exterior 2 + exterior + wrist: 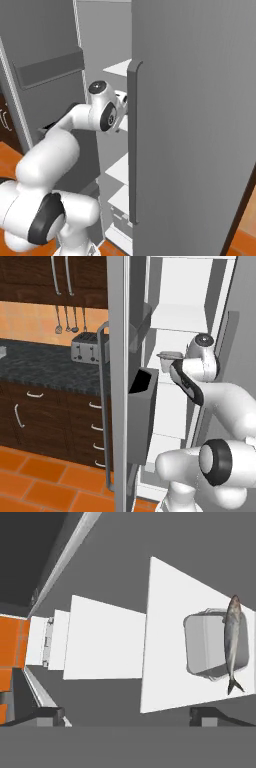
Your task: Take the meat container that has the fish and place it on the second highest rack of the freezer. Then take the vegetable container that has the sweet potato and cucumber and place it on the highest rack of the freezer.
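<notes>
In the hand view the fish (232, 643), slender and silvery, lies along a shallow grey meat container (207, 644). That container rests on a white shelf (167, 637) inside the freezer (180, 306), one level below the shelf (177, 318) that shows above my wrist (202, 351). My gripper (131, 716) points down past the shelf's edge, open, with nothing between its fingertips (47, 714) and clear of the container. The vegetable container with the sweet potato and cucumber is out of view.
The freezer's left door stands open beside the arm, with a dark bin (142, 411) and a long bar handle (102, 406). A closed grey door with a handle (132, 145) flanks the right. Lower white shelves (105, 637) step down below. A toaster (85, 348) sits on the dark counter.
</notes>
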{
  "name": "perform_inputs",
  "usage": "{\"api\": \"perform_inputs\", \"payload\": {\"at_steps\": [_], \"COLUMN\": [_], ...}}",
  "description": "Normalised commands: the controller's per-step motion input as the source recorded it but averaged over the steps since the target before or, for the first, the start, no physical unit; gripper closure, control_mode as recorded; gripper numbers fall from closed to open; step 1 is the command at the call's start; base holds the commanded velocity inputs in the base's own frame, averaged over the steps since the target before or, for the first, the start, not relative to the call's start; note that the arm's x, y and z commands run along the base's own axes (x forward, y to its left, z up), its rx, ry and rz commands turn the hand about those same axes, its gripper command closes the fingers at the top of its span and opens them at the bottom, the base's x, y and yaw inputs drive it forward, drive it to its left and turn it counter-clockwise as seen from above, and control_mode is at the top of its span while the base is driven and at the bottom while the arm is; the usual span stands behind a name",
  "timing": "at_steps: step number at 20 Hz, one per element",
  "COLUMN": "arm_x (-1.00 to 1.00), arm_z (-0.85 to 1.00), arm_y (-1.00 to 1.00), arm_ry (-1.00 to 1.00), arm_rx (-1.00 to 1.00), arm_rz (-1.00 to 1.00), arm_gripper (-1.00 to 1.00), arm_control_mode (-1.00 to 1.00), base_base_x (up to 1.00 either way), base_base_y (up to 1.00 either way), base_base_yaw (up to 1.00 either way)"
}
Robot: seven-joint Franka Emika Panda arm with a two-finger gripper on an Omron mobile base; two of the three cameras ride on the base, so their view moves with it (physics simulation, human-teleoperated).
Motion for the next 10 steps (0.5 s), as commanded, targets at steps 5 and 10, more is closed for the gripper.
{"api": "perform_inputs", "payload": {"at_steps": [5,10], "arm_x": [-0.84,-0.89], "arm_z": [0.13,0.21], "arm_y": [0.13,0.02], "arm_ry": [0.07,0.08], "arm_rx": [0.0,0.0], "arm_rz": [0.0,0.0], "arm_gripper": [-1.0,-1.0], "arm_control_mode": [-1.0,-1.0], "base_base_x": [0.0,0.0], "base_base_y": [0.0,0.0], "base_base_yaw": [0.0,0.0]}}
